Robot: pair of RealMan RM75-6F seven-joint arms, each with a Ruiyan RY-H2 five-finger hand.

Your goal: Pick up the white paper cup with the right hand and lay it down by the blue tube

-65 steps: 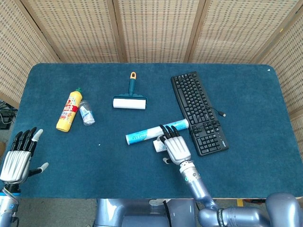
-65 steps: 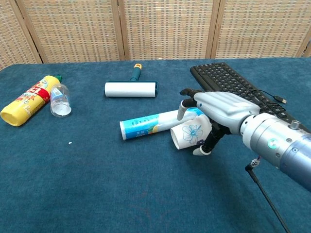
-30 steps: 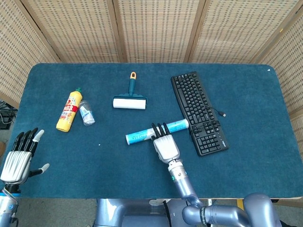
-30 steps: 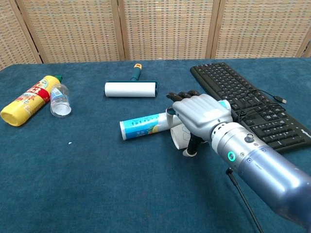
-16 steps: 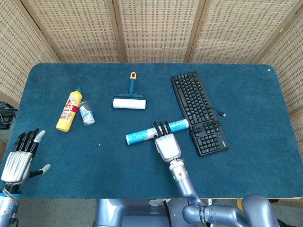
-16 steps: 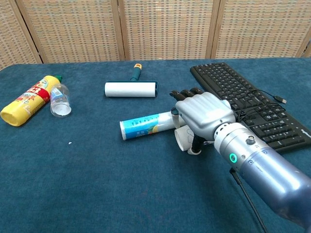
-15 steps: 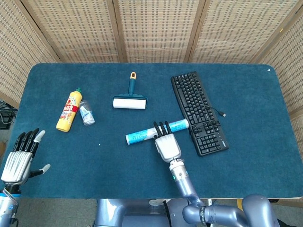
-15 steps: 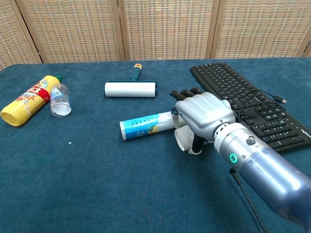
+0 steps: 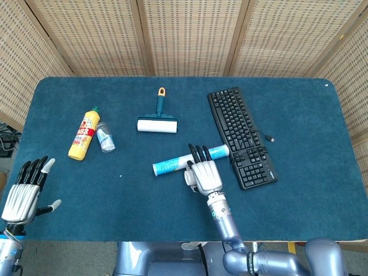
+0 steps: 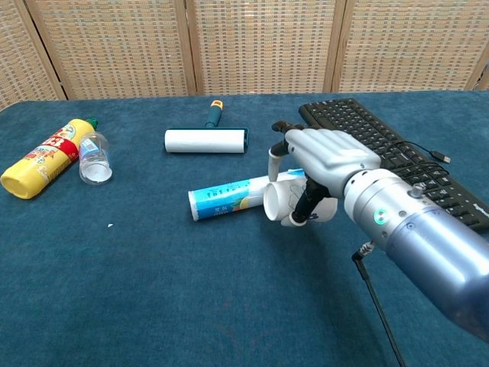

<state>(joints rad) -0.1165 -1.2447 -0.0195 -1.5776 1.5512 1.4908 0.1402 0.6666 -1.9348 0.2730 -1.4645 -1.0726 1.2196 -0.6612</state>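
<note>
The white paper cup (image 10: pixel 276 200) lies on its side with its mouth facing left, tight against the right end of the blue tube (image 10: pixel 225 197). My right hand (image 10: pixel 328 159) covers it from above, fingers over the top and thumb curled around the front, gripping it. In the head view only a sliver of the cup (image 9: pixel 188 176) shows at the left of the right hand (image 9: pixel 206 174), just below the blue tube (image 9: pixel 169 167). My left hand (image 9: pixel 22 192) hangs open off the table's near left corner, holding nothing.
A black keyboard (image 9: pixel 240 135) with a cable lies just right of the right hand. A lint roller (image 9: pixel 157 123) sits behind the tube. A yellow bottle (image 9: pixel 83 135) and a small clear bottle (image 9: pixel 105 137) lie at the left.
My right hand has shifted a little up and back toward the tube, and the cup's mouth now sits higher and further left against the tube. The left hand has stayed put.
</note>
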